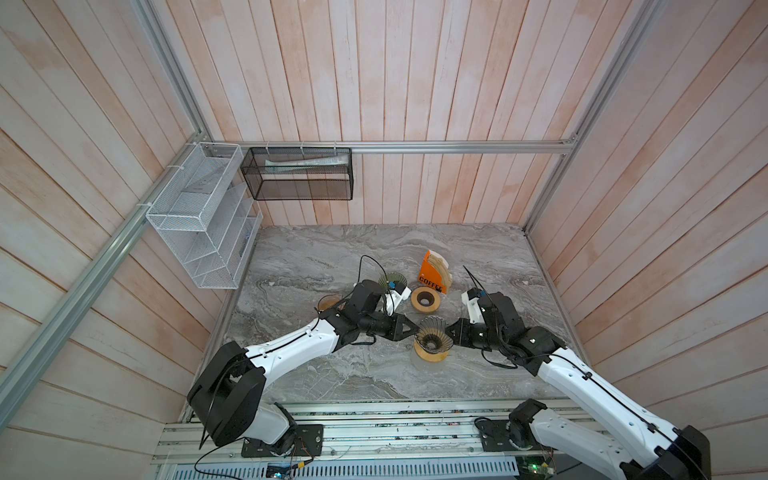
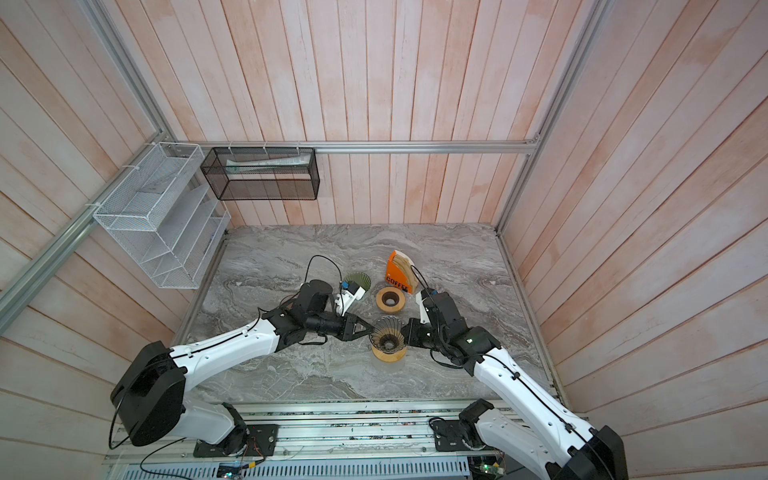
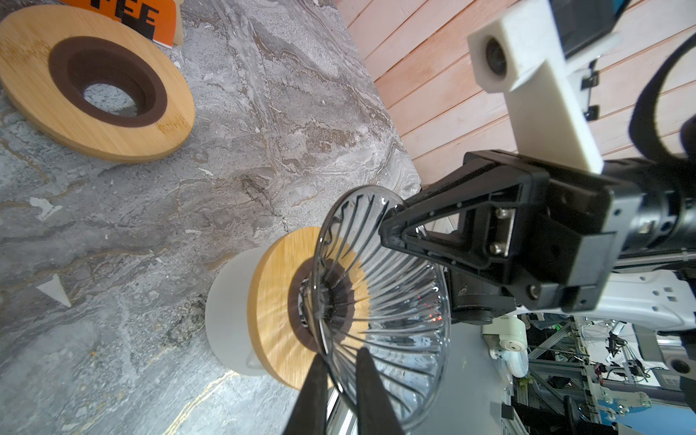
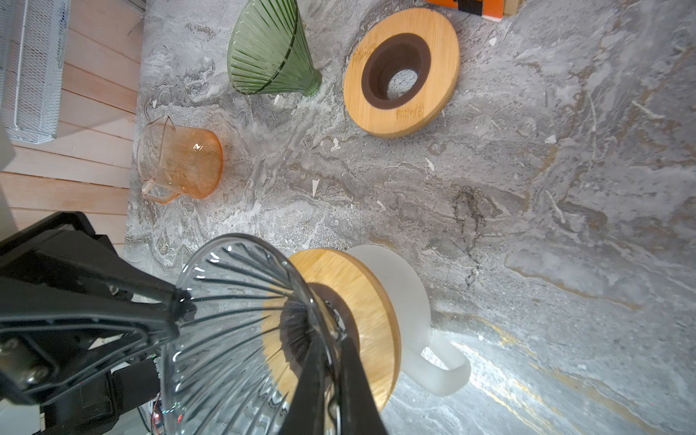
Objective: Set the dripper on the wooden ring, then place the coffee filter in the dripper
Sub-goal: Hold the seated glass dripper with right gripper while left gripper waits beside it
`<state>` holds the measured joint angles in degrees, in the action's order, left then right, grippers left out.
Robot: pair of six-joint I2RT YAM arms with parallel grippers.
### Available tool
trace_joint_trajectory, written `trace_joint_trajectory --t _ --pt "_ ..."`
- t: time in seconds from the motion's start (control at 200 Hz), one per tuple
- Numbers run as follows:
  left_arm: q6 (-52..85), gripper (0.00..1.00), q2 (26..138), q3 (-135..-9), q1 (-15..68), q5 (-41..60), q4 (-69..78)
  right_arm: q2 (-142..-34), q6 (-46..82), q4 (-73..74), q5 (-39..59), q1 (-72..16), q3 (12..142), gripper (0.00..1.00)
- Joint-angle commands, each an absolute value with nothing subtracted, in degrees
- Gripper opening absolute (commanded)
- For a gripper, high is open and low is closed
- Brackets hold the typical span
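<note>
We judge the task barely begun: no filter has left its holder, and the dripper holds nothing.

In a top view, the amber pitcher (image 1: 328, 302) stands furthest left, beside the left arm, and looks empty. The green dripper (image 1: 390, 279) sits bare on the table behind that arm, also empty. The left gripper (image 1: 417, 330) is clamped on the rim of the clear dripper (image 1: 434, 337). This dripper rests in a bamboo ring (image 4: 376, 320) on the white mug (image 4: 395, 286), and we see no paper inside it.

A spare ring (image 1: 424, 299) lies just behind. The coffee filters (image 1: 441, 266) are stacked in the orange holder (image 1: 428, 274) beyond that, apart from the dripper. The right gripper (image 1: 448, 332) pinches the opposite rim.

One hand has yet to let go, draw a filter and seat it.
</note>
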<state>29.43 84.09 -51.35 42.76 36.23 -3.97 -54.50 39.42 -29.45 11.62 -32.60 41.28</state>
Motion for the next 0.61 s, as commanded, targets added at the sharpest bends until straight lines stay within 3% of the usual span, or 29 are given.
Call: trace_joint_trajectory --t 0.0,0.6 --pt "27.5 0.16 86.9 -47.6 43.9 35.8 -11.0 -56.3 39.5 -32.2 8.6 -32.8 38.7 0.0" --pt "27.5 0.13 88.4 -46.2 44.3 36.5 -10.4 -56.7 39.3 -32.1 7.9 -32.8 37.3 0.0"
